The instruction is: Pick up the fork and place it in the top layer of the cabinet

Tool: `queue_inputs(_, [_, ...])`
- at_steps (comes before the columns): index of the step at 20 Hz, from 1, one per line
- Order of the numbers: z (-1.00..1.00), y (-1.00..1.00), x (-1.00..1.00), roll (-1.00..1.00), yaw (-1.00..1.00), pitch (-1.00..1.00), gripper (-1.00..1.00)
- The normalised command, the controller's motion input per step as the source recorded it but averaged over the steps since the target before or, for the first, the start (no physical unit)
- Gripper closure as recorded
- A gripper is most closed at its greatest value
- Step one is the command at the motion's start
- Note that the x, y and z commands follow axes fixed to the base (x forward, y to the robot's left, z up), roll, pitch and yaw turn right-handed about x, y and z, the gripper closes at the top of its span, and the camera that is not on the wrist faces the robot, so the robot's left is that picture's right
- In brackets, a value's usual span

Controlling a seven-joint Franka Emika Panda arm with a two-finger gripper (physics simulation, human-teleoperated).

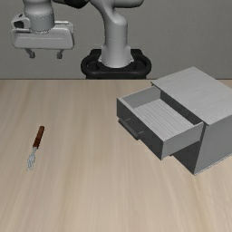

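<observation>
A fork (35, 149) with a reddish-brown handle and silver tines lies flat on the wooden table near the exterior view's left, tines pointing toward the front edge. The grey cabinet (207, 109) stands at the exterior view's right, and its top drawer (161, 122) is pulled out toward the left, its inside showing nothing. My gripper (45, 54) hangs high above the table's far left, well above and behind the fork. Its two short fingers (32, 54) point down, stand wide apart and hold nothing.
The robot's black base (116, 65) stands at the far middle of the table (82, 190). Bare wood lies between the fork and the open drawer, with the drawer's front handle (136, 130) facing that stretch.
</observation>
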Motion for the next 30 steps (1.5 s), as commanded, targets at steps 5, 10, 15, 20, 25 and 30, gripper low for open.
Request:
queue_inputs(5, [0.0, -0.6, 0.4, 0.0, 0.0, 0.0, -1.0])
queue_inputs(10, [0.0, 0.0, 1.0, 0.0, 0.0, 0.0, -1.0])
queue_inputs(15, [-0.4, 0.2, 0.4, 0.0, 0.0, 0.0, -1.0])
queue_inputs(20, [-1.0, 0.0, 0.0, 0.0, 0.0, 0.0, -1.0])
queue_inputs(25, [-1.0, 0.0, 0.0, 0.0, 0.0, 0.0, -1.0])
queue_inputs(30, [-1.0, 0.0, 0.0, 0.0, 0.0, 0.0, -1.0])
